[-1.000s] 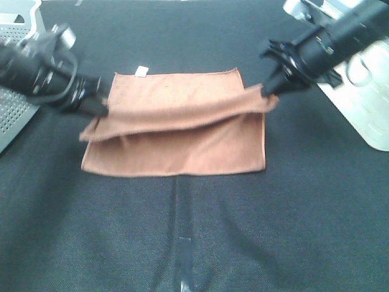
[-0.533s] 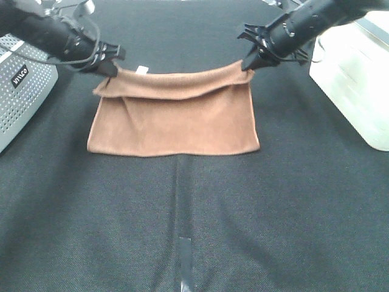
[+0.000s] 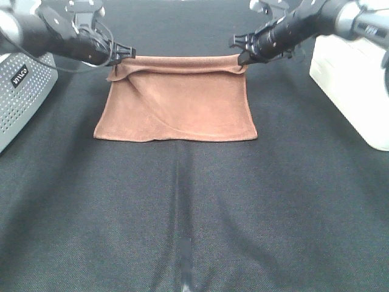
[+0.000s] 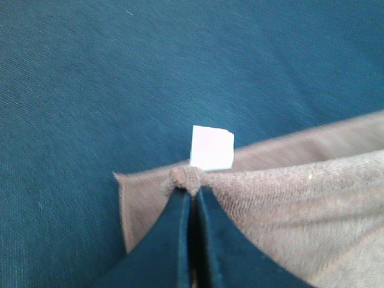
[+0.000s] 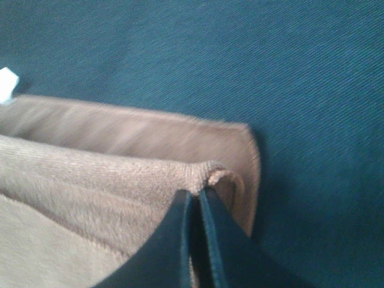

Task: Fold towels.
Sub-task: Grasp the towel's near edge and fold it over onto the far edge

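One table (image 3: 182,243): black cloth. A faint seam (image 3: 181,201) runs from the near side away toward the towel.
Towel (image 3: 182,103): reddish-brown, in the middle of the table and doubled over on itself in two layers.
Near edge of the towel: flat and straight on the table, with both corners down.
Top layer: mostly smooth. A long curved crease sweeps from the far left corner down toward the near edge.
Far edge of the towel: the top layer's two far corners are lifted a little by my fingers. The strip between them is slightly rolled.
Left fingers (image 4: 183,205): pressed together, pinching the top layer's far left corner. The cloth bunches into a small knob at the tips.
Right fingers (image 5: 186,205): pressed together, pinching the top layer's far right corner, where the hem curls over the tips.
Bottom layer: flat on the table. In both wrist views a narrow band of it shows just beyond the pinched corners.
Tag (image 4: 212,147): small and white, at the bottom layer's far left corner, just beyond my left fingertips.
Grey box (image 3: 21,91): perforated, at the left side of the table, apart from the towel.
White tub (image 3: 352,79): at the right side of the table, apart from the towel.
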Controlling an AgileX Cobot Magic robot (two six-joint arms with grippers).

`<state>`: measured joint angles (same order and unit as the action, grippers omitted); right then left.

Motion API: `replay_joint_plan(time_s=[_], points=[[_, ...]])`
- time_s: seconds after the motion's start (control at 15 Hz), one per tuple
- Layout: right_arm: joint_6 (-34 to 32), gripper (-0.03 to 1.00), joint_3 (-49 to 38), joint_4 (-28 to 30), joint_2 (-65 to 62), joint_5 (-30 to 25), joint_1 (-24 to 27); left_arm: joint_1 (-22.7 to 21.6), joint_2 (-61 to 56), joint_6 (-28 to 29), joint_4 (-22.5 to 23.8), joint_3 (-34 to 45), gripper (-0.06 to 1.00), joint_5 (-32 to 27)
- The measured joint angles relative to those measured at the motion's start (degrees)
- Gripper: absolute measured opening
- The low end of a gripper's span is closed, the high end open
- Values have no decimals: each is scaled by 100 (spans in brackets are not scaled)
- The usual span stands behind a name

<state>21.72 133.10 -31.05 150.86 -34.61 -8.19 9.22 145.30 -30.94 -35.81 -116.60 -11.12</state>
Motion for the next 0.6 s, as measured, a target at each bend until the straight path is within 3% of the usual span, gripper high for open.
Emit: replay_joint_plan(time_s=[0.2, 0.33, 0.47, 0.53, 0.6], points=[[52, 0, 17, 6, 304, 544, 0, 23, 458, 0, 0, -435, 2, 132], [57, 16, 17, 6, 321, 625, 0, 23, 487, 0, 0, -470, 23, 166], [57, 45, 23, 6, 321, 619, 0, 23, 487, 0, 0, -476, 52, 178], [57, 45, 23, 6, 321, 619, 0, 23, 487, 0, 0, -476, 52, 178], [57, 55, 23, 6, 315, 516, 0, 23, 481, 0, 0, -476, 64, 57]])
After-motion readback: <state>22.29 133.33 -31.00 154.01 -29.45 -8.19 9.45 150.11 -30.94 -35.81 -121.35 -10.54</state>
